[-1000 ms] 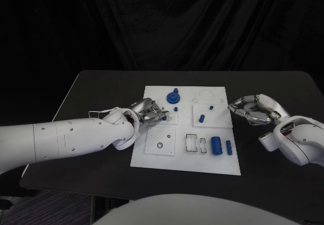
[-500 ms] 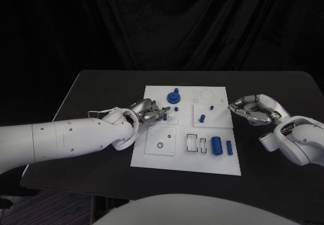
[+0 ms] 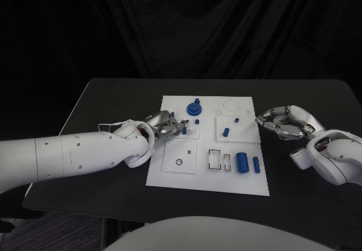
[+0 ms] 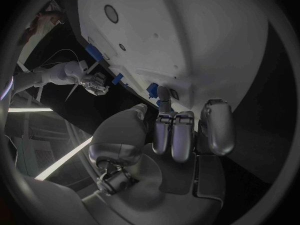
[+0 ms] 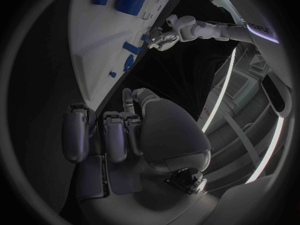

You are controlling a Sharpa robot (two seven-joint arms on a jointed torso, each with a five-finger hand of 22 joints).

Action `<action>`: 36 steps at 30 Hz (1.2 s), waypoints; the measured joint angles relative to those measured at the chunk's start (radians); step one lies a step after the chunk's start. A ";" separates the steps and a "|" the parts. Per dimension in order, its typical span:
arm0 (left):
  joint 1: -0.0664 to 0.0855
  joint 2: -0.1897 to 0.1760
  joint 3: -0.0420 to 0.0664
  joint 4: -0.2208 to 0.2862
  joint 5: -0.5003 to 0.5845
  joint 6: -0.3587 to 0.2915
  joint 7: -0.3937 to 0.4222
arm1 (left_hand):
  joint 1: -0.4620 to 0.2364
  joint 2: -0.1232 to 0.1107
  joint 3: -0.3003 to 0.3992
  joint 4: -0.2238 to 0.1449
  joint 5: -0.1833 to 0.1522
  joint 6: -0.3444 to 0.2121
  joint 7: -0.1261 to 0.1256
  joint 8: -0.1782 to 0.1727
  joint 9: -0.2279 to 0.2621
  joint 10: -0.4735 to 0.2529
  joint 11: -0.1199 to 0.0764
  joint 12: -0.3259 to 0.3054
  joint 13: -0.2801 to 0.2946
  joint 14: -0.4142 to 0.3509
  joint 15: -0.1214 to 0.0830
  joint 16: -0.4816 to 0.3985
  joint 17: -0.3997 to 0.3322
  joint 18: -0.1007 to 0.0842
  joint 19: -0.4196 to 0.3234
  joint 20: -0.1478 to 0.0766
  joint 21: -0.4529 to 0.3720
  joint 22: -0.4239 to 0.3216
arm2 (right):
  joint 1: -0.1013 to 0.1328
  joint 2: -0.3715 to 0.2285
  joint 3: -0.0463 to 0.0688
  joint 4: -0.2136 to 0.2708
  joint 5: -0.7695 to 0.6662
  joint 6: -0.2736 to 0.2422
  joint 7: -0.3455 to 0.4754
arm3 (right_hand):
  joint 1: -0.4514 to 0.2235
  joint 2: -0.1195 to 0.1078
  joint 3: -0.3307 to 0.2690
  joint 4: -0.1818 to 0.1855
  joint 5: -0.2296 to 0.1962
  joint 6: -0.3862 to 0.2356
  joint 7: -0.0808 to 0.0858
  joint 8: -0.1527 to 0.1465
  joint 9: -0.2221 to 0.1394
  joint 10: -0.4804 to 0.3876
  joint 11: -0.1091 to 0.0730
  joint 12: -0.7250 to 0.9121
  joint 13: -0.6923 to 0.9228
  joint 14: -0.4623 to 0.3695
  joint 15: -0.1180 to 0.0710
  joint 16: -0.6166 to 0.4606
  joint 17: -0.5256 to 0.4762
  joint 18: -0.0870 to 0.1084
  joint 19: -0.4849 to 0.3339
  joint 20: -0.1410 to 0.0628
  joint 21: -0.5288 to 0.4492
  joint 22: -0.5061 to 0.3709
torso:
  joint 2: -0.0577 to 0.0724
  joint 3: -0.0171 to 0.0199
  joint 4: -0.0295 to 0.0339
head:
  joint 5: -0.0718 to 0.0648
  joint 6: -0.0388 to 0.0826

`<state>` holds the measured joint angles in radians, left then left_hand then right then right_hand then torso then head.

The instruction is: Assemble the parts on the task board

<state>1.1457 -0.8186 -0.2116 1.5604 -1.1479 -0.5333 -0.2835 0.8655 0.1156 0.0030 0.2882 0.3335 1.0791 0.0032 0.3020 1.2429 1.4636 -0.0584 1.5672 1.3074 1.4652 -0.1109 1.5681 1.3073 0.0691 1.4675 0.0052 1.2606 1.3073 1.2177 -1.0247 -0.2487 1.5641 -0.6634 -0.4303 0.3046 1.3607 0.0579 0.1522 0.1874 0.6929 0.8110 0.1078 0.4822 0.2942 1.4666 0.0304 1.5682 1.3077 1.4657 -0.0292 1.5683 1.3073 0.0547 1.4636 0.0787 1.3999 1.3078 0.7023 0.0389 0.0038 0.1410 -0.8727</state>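
The white task board lies mid-table. My left hand sits over its left edge with fingers curled, and its fingertips are over a small blue part on the board. A blue gear stands near the board's far edge, with a small peg just in front of it. Two more pegs stand on the right plate. A large blue cylinder and a slimmer one lie at the near right. My right hand hovers by the board's right edge, fingers curled in, holding nothing.
The black table extends well beyond the board on every side. Empty slots and a ring-shaped recess show on the board's near half. My left arm lies across the table's left side.
The left hand's fingers have shifted very slightly at the board's left edge. The right hand has stayed where it was.
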 measured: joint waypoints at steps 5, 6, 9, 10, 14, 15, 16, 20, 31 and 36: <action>0.000 -0.013 0.000 0.024 0.000 -0.013 0.015 | 0.085 -0.014 -0.003 -0.003 0.042 -0.011 -0.003 0.008 0.030 0.003 -0.004 0.000 0.000 0.000 0.000 0.000 0.000 0.000 -0.004 -0.004 0.008 0.001 | 0.000 -0.003 0.000 0.001 0.000 0.000 0.000 | 0.000 0.000 0.000 0.000 0.000 0.000 0.000 0.000 0.000 0.000 0.000 0.000 0.000 0.000 0.000 0.000 0.000 0.000 0.000 0.000 0.000 0.000 | 0.000 0.0000 0.0000 | -0.004 0.000; 0.000 -0.021 0.000 0.038 0.000 -0.019 0.020 | 0.106 -0.019 -0.002 -0.003 0.050 -0.013 -0.005 0.008 0.037 0.003 -0.004 0.000 0.000 0.000 0.000 0.000 0.000 0.000 -0.004 -0.004 0.012 0.001 | 0.000 -0.005 0.000 0.002 0.000 0.000 0.000 | 0.000 0.000 0.000 0.000 0.000 0.000 0.000 0.000 0.000 0.000 0.000 0.000 0.000 0.000 0.000 0.000 0.000 0.000 0.000 0.000 0.000 0.000 | 0.000 0.0000 0.0000 | -0.005 0.000; 0.000 -0.046 0.002 0.075 0.000 -0.037 0.034 | 0.181 -0.036 0.017 -0.022 0.074 -0.022 -0.007 0.015 0.061 0.003 -0.004 0.000 0.000 0.000 0.000 0.000 0.000 0.000 0.000 -0.007 0.024 0.001 | 0.000 -0.008 0.000 0.002 0.000 0.000 0.001 | 0.000 0.000 0.000 0.000 0.000 0.000 0.000 0.000 0.000 0.000 0.000 0.000 0.000 0.000 0.000 0.000 0.000 0.000 0.000 0.000 0.000 0.000 | 0.000 0.0000 0.0000 | -0.008 0.000; 0.000 -0.053 0.003 0.084 0.000 -0.042 0.037 | 0.197 -0.040 0.021 -0.027 0.080 -0.024 -0.009 0.015 0.064 0.003 -0.004 0.000 0.000 0.000 0.000 0.000 0.000 0.000 0.000 -0.007 0.028 0.001 | 0.000 -0.008 0.000 0.002 0.000 -0.001 0.001 | 0.000 0.000 0.000 0.000 0.000 0.000 0.000 0.000 0.000 0.000 0.000 0.000 0.000 0.000 0.000 0.000 0.000 0.000 0.000 0.000 0.000 0.000 | 0.000 0.0000 0.0000 | -0.009 0.000; 0.019 -0.084 0.007 0.112 0.000 -0.056 0.050 | 0.238 -0.053 0.031 -0.037 0.080 -0.031 -0.009 0.015 0.065 0.003 -0.004 0.000 0.000 0.000 0.000 0.000 0.000 0.000 0.000 -0.007 0.037 0.001 | 0.000 -0.009 0.000 0.002 0.000 -0.001 0.001 | 0.000 0.000 0.000 0.000 0.000 0.000 0.000 0.000 0.000 0.000 0.000 0.000 0.000 0.000 0.000 0.000 0.000 0.000 0.000 0.000 0.000 0.000 | 0.000 -0.0004 -0.0003 | -0.009 0.002; 0.028 -0.089 0.008 0.114 0.000 -0.057 0.053 | 0.250 -0.056 0.034 -0.039 0.080 -0.033 -0.010 0.015 0.065 0.003 -0.004 0.000 0.000 0.000 0.000 0.000 0.000 0.000 0.000 -0.007 0.041 0.001 | 0.000 -0.009 0.000 0.002 0.000 -0.002 0.001 | 0.000 0.000 0.000 0.000 0.000 0.000 0.000 0.000 -0.001 0.000 0.000 0.000 0.000 0.000 0.000 0.000 0.000 0.000 0.000 0.000 0.000 0.000 | -0.001 -0.0005 -0.0006 | -0.008 0.005; 0.043 -0.093 0.010 0.113 0.000 -0.057 0.056 | 0.258 -0.062 0.037 -0.042 0.079 -0.037 -0.006 0.015 0.065 0.003 -0.004 0.000 0.000 0.000 0.000 0.000 0.000 0.000 0.000 -0.007 0.043 0.001 | 0.000 -0.009 0.000 0.002 0.000 -0.002 0.001 | 0.000 0.000 0.000 0.000 0.000 0.000 0.000 0.000 -0.001 0.000 0.000 0.000 0.000 0.000 0.000 0.000 0.000 0.000 0.000 0.000 0.000 0.000 | -0.001 -0.0009 -0.0007 | -0.006 0.010; 0.101 -0.094 0.011 0.101 0.000 -0.049 0.064 | 0.283 -0.073 0.041 -0.040 0.030 -0.054 0.001 0.007 0.065 0.003 -0.004 0.000 0.000 0.000 0.000 0.000 0.000 0.000 0.000 -0.007 0.052 0.001 | 0.000 -0.006 0.000 -0.001 0.000 -0.003 0.001 | 0.000 0.000 0.000 0.000 0.000 0.000 0.000 0.000 -0.001 0.000 0.000 0.000 0.000 0.000 0.000 0.000 0.000 0.000 0.000 0.000 0.000 0.000 | -0.002 -0.0015 -0.0024 | -0.002 0.029; 0.192 -0.046 0.005 -0.033 0.000 0.051 0.087 | 0.381 -0.067 0.077 -0.042 -0.018 -0.083 0.008 -0.006 0.065 0.003 -0.004 0.000 0.000 0.000 0.000 0.000 0.000 0.000 0.000 -0.007 0.085 0.001 | 0.000 0.004 0.000 -0.011 0.000 -0.004 0.001 | 0.000 0.000 0.000 0.000 0.000 -0.004 0.004 0.000 -0.001 0.000 0.000 0.000 0.000 0.000 0.000 0.000 0.000 0.000 0.000 0.000 0.000 0.000 | -0.005 0.0017 -0.0022 | -0.002 0.067; 0.199 -0.015 0.003 -0.100 0.000 0.098 0.086 | 0.383 -0.065 0.079 -0.018 -0.099 -0.088 0.013 -0.012 0.065 0.000 0.000 0.000 0.000 0.000 0.000 0.000 0.000 0.000 0.000 -0.007 0.085 0.000 | 0.000 0.006 0.000 -0.012 0.000 -0.003 0.001 | 0.000 0.000 0.000 0.000 0.000 -0.004 0.004 0.000 -0.001 0.000 0.000 0.000 0.000 0.000 0.000 0.000 0.000 0.000 0.000 0.000 0.000 0.000 | -0.003 0.0015 0.0011 | -0.007 0.074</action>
<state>1.3444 -0.8339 -0.2082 1.4606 -1.1480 -0.4357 -0.1974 1.2480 0.0506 0.0817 0.2706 0.2344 0.9914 0.0159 0.2903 1.3080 1.4633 -0.0583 1.5672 1.3075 1.4651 -0.1107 1.5681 1.3073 0.0690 1.4674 -0.0019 1.3458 1.3078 1.2177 -1.0190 -0.2487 1.5516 -0.6632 -0.4338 0.3054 1.3607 0.0580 0.1521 0.1874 0.6927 0.8075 0.1113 0.4821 0.2935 1.4666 0.0304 1.5682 1.3077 1.4657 -0.0292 1.5682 1.3073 0.0546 1.4636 0.0787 1.3999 1.3075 0.6993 0.0405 0.0049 0.1343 -0.7982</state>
